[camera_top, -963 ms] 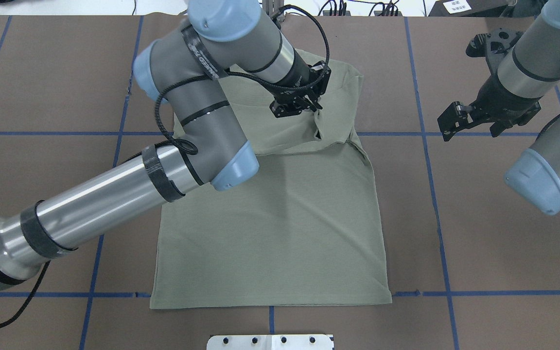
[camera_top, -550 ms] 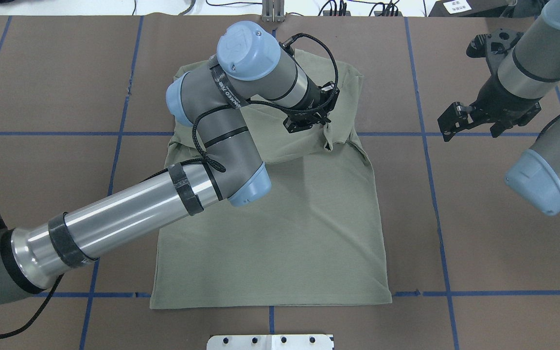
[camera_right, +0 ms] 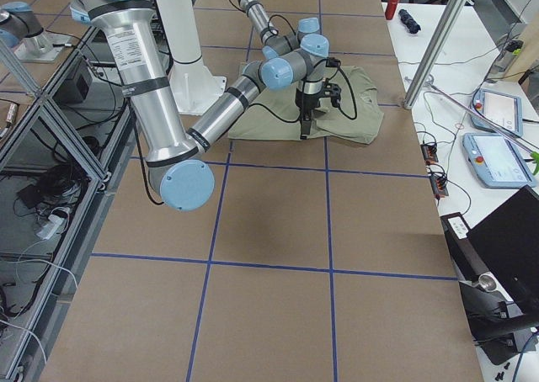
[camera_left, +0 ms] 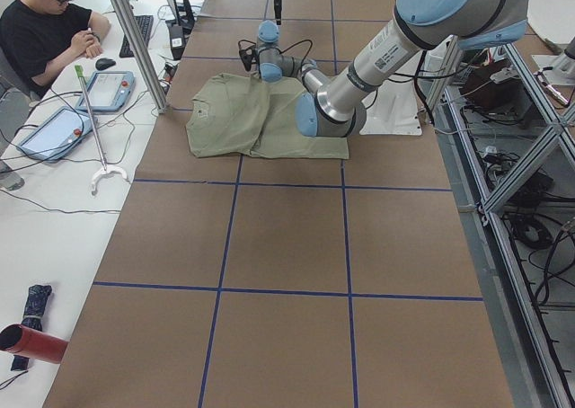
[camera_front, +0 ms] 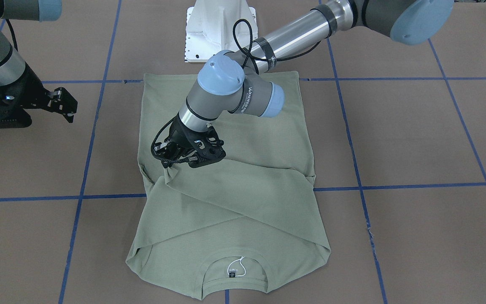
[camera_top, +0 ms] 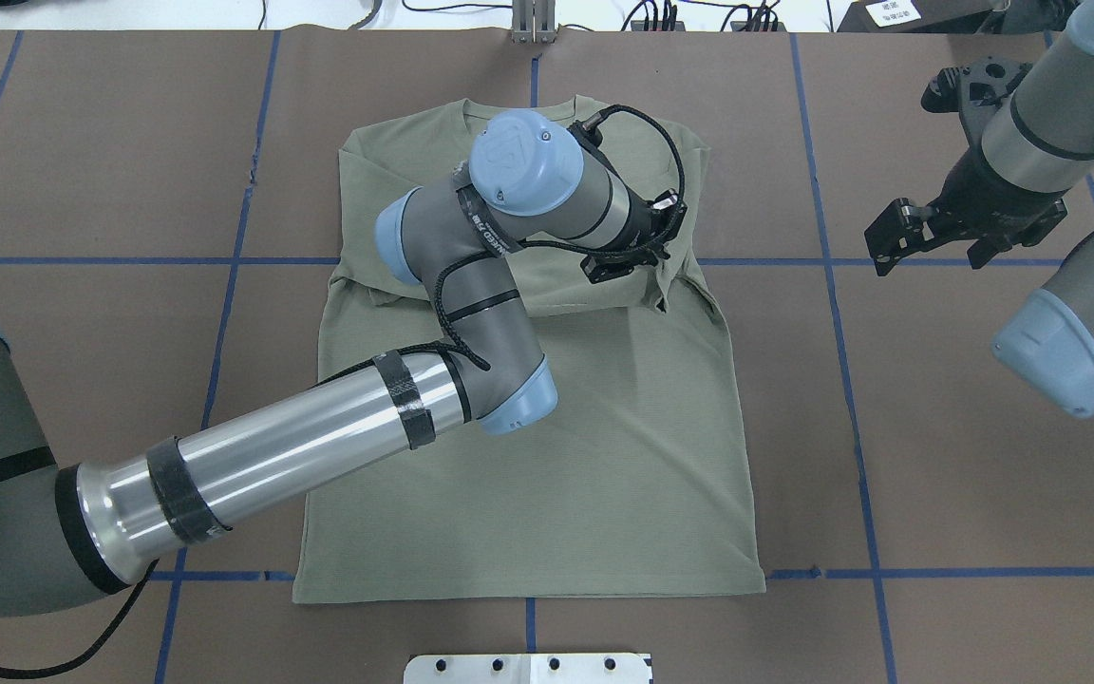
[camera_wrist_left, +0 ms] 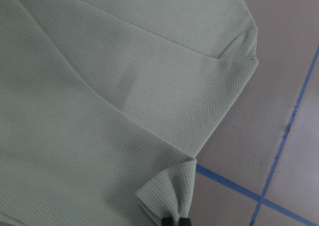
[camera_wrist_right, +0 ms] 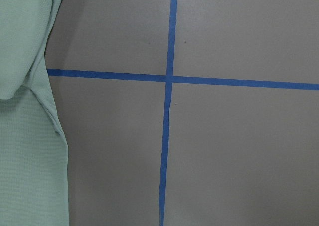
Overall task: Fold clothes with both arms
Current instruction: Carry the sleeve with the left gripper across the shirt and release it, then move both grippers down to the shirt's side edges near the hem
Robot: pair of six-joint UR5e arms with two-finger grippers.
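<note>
Sleeve-fold step: left gripper (camera_front: 173, 162) clamped on sleeve cuff (camera_wrist_left: 167, 193), low over shirt (camera_top: 547, 456). Right gripper (camera_top: 929, 255) spread, empty, aside. Next, likely: lay cuff flat, release.

The overhead camera sat behind the robot's base (camera_top: 528, 668) and looked forward and down. The front-facing camera looked steeply down from the far side; both covered the whole shirt (camera_top: 585, 475). Two side cameras looked along the table (camera_left: 287, 246) from its left and right ends, farther off. Both wrist cameras looked down from close range, sharing the shirt's right edge and blue tape (camera_wrist_right: 167, 136).
</note>
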